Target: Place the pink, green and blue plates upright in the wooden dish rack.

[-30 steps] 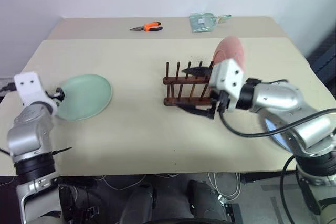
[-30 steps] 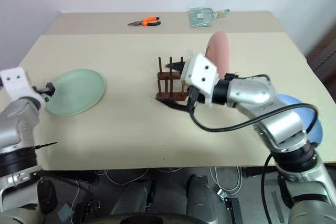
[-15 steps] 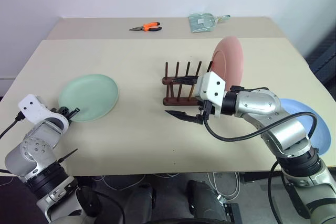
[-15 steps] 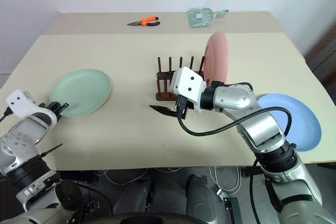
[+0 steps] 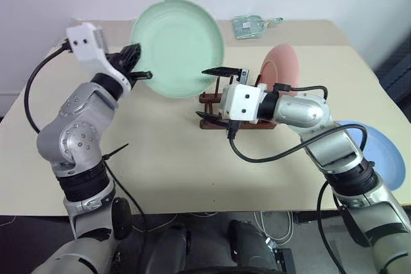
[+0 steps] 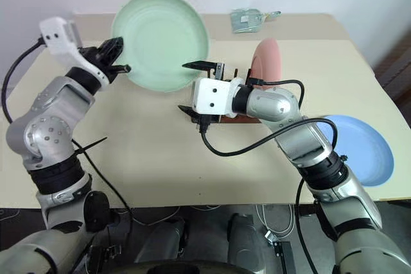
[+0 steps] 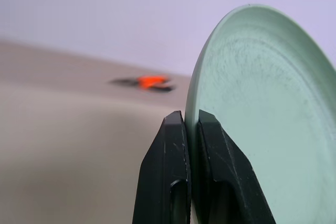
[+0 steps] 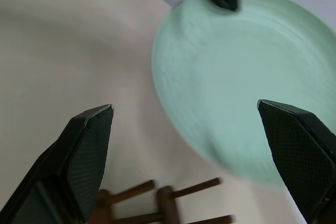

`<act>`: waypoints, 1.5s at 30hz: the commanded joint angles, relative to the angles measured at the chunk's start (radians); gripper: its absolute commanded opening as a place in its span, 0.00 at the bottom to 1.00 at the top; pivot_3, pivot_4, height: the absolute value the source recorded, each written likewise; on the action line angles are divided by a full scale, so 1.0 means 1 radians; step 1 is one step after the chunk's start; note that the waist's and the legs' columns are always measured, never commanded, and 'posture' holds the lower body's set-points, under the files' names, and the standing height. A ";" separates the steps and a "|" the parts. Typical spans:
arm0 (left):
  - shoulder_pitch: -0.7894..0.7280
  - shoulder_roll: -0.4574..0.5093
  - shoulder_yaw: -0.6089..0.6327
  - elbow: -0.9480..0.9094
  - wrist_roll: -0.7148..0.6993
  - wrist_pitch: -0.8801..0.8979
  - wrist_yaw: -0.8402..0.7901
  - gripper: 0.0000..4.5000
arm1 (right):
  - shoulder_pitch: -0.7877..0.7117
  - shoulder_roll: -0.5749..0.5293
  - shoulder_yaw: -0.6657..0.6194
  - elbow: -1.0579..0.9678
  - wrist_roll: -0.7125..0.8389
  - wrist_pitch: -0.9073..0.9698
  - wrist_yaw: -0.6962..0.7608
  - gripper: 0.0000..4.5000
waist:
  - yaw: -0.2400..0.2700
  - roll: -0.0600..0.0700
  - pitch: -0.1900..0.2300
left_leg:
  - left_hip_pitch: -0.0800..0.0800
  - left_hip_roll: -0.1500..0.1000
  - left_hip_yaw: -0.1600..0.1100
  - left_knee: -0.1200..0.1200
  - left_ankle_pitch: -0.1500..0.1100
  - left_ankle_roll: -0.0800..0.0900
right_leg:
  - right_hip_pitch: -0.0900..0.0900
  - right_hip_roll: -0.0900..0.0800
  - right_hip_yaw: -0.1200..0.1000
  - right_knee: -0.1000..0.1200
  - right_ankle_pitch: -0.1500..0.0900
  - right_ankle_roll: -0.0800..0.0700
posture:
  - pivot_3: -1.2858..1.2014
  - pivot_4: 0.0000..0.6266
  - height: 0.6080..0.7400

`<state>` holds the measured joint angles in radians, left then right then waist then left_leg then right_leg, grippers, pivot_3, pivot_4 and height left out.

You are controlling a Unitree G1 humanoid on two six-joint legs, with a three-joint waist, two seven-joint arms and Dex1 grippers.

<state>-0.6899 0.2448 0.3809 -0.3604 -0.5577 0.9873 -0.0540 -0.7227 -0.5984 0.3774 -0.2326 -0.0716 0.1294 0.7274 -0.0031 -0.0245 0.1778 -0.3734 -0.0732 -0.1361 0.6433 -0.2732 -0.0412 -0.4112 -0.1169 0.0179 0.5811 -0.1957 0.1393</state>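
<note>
Aloft, left end effector (image 5: 136, 68) pinches green plate (image 5: 178, 46) (upright).

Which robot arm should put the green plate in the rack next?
Probably the right. The left end effector is shut on the green plate's rim, holding it upright in the air near the wooden dish rack. The right end effector is open and holds nothing.

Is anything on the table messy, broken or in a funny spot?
Nothing looks broken or spilled. Orange pliers and a clear packet lie at the table's far edge, which seems odd beside plates. The blue plate lies flat near the table's right edge, not yet racked.
</note>
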 commanded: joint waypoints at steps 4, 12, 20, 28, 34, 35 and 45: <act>-0.109 -0.042 -0.031 -0.048 -0.046 0.103 0.083 0.00 | -0.053 0.033 0.042 0.160 -0.211 -0.171 -0.079 0.70 | -0.009 -0.001 0.001 | 0.000 0.000 -0.001 0.000 0.000 -0.001 | 0.000 0.000 0.000 0.000 0.000 0.000 | 0.52 0.24 1.00; -0.107 -0.068 0.047 -0.057 -0.121 0.117 0.111 0.16 | -0.016 0.054 -0.002 0.154 -0.253 -0.194 -0.102 0.00 | -0.010 0.000 0.001 | 0.000 0.000 -0.001 -0.001 0.001 -0.002 | 0.000 0.001 0.000 0.001 0.000 0.000 | 0.52 0.24 1.00; -0.171 0.011 0.190 0.036 -0.073 -0.228 0.131 0.66 | 0.046 0.126 -0.170 0.004 -0.040 -0.082 -0.098 0.00 | -0.011 -0.003 0.002 | 0.001 0.000 -0.001 -0.002 0.004 -0.007 | 0.000 0.001 0.001 0.000 0.000 0.000 | 0.52 0.24 1.00; 0.329 0.265 -0.217 -0.029 0.061 -0.392 -0.367 0.66 | 0.127 0.322 -0.594 -0.312 0.768 0.655 -0.286 0.00 | -0.004 -0.003 0.001 | 0.003 0.000 -0.002 -0.011 0.003 -0.005 | -0.001 0.001 0.002 0.000 0.000 -0.003 | 0.52 0.24 1.00; 0.474 0.307 -0.358 -0.136 -0.019 -0.361 -0.581 0.66 | 0.159 0.355 -0.710 -0.337 1.005 0.831 -0.509 0.00 | -0.008 0.001 0.002 | 0.000 0.002 -0.002 -0.012 0.004 -0.005 | -0.006 0.001 0.002 0.000 0.000 -0.008 | 0.52 0.24 1.00; 0.483 0.311 -0.370 -0.149 -0.038 -0.347 -0.602 0.66 | 0.163 0.355 -0.719 -0.329 1.031 0.842 -0.530 0.00 | -0.011 0.003 0.002 | 0.000 0.002 -0.001 -0.012 0.004 -0.005 | -0.007 0.001 0.002 0.000 0.000 -0.008 | 0.52 0.24 1.00; 0.502 0.306 -0.454 -0.188 -0.022 -0.341 -0.617 0.66 | 0.172 0.319 -0.688 -0.259 1.110 0.856 -0.590 0.00 | -0.011 0.004 0.001 | 0.000 0.002 0.001 -0.012 0.004 -0.004 | -0.007 0.001 0.002 0.000 0.000 -0.008 | 0.52 0.24 1.00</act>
<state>-0.1889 0.5505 -0.0677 -0.5062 -0.5827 0.6527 -0.6741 -0.5412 -0.2667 -0.3190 -0.4945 1.0150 0.9896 0.1414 -0.0137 -0.0204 0.1789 -0.3729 -0.0713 -0.1354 0.6312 -0.2693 -0.0454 -0.4178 -0.1157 0.0202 0.5812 -0.1958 0.1317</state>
